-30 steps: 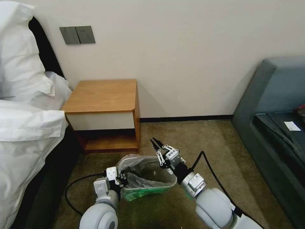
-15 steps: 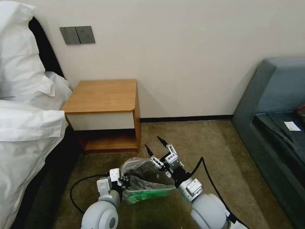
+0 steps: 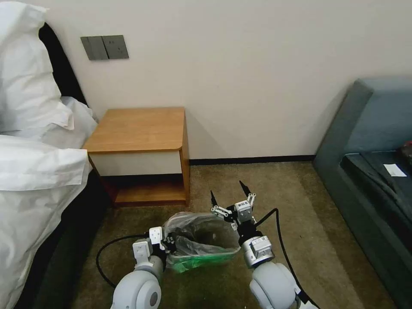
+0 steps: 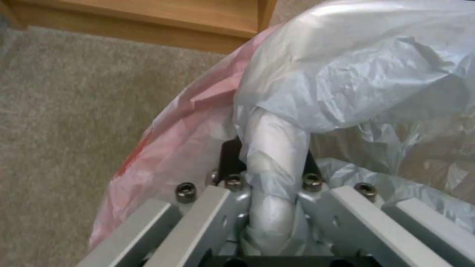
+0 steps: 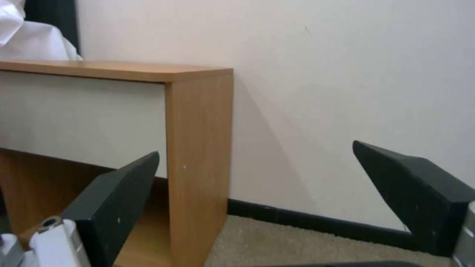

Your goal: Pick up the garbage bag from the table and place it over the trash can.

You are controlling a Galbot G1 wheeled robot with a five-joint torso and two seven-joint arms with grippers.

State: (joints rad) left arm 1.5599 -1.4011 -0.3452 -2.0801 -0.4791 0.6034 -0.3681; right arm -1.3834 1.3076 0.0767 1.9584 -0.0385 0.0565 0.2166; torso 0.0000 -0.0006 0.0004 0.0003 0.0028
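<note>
The garbage bag [image 3: 201, 227], grey and crinkly, lies draped over the trash can [image 3: 193, 261] on the carpet in front of the table [image 3: 137, 128]; the can's green lower part shows through. My left gripper [image 3: 169, 244] is at the can's left rim, shut on a twisted fold of the bag. In the left wrist view that gripper [image 4: 271, 159] pinches the fold, and the garbage bag [image 4: 356, 74] spreads beyond it with its pinkish edge. My right gripper [image 3: 228, 193] hangs open above the can's right rim, holding nothing. In the right wrist view the right gripper [image 5: 256, 148] faces the wall beside the table.
A bed with white bedding [image 3: 34, 163] fills the left side. A grey-blue sofa [image 3: 369, 150] stands at the right. Black cables [image 3: 103, 253] loop over the carpet beside both arms. The wall runs close behind the table.
My right gripper has opened, let go at the bag's right rim and swung right and slightly down. The left gripper has kept its hold on the bag.
</note>
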